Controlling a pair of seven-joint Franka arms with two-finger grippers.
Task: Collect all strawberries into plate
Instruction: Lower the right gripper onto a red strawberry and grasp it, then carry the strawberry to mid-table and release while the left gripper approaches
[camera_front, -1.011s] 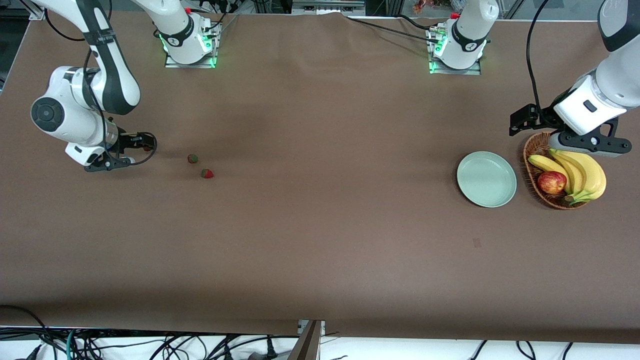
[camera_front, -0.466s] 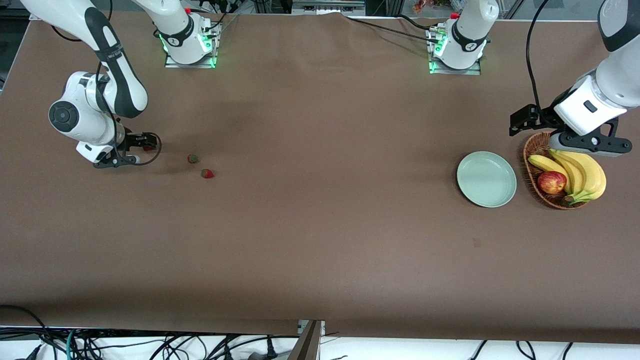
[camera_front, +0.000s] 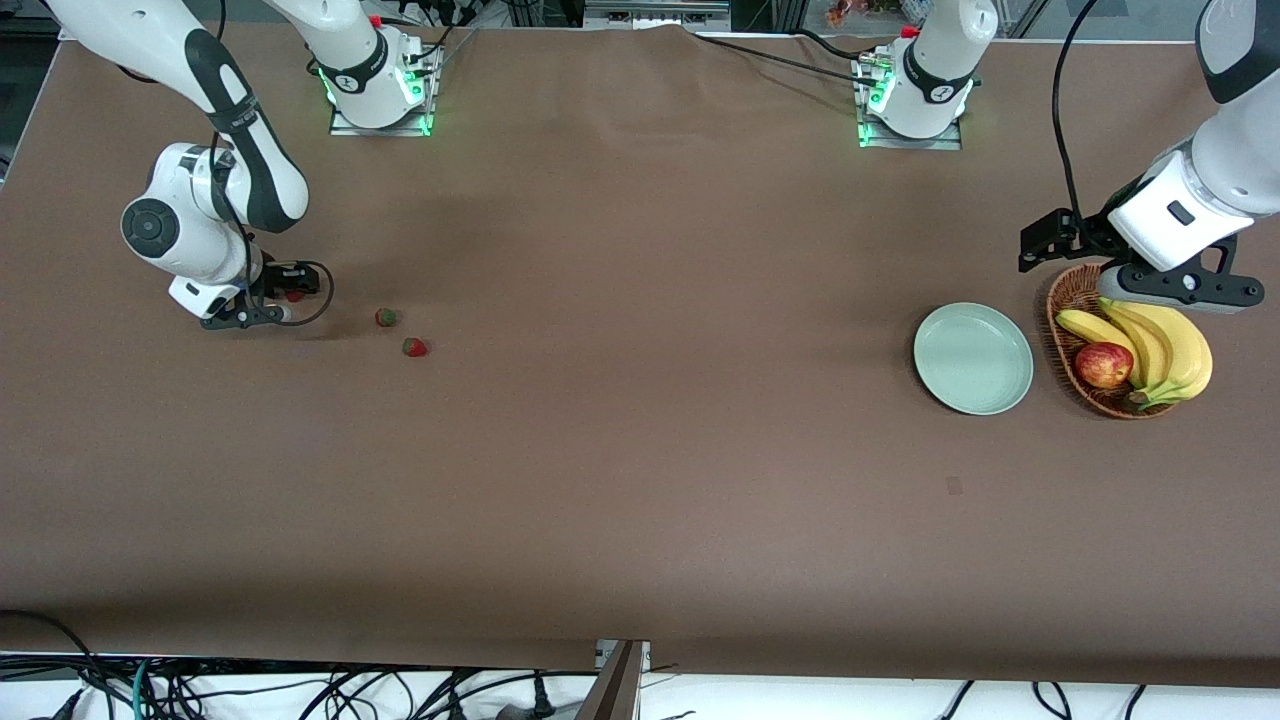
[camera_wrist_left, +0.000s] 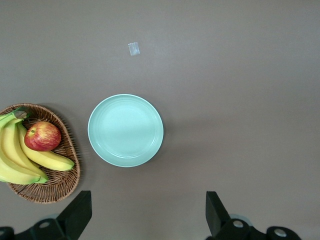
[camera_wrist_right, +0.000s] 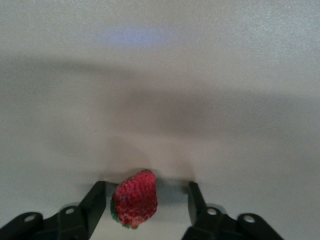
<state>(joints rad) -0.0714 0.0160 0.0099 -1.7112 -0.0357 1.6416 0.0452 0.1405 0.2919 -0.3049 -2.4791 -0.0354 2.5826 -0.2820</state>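
Low at the table near the right arm's end, my right gripper (camera_front: 293, 296) stands open around one strawberry (camera_wrist_right: 134, 199). One finger touches the berry and a gap shows at the other. That strawberry (camera_front: 296, 295) shows only as a red speck between the fingers in the front view. Two more strawberries (camera_front: 386, 317) (camera_front: 414, 347) lie on the cloth beside it, toward the table's middle. The mint-green plate (camera_front: 973, 358) sits bare near the left arm's end. My left gripper (camera_front: 1175, 288) waits wide open, held high over the basket's edge, with the plate (camera_wrist_left: 125, 130) in its view.
A wicker basket (camera_front: 1072, 300) with bananas (camera_front: 1165, 345) and a red-yellow apple (camera_front: 1103, 364) stands beside the plate, at the left arm's end. A small pale scrap (camera_wrist_left: 133, 48) lies on the brown cloth nearer the front camera than the plate.
My right arm has shifted a little toward the table's middle, and its fingers have narrowed around the strawberry. The left arm has not moved.
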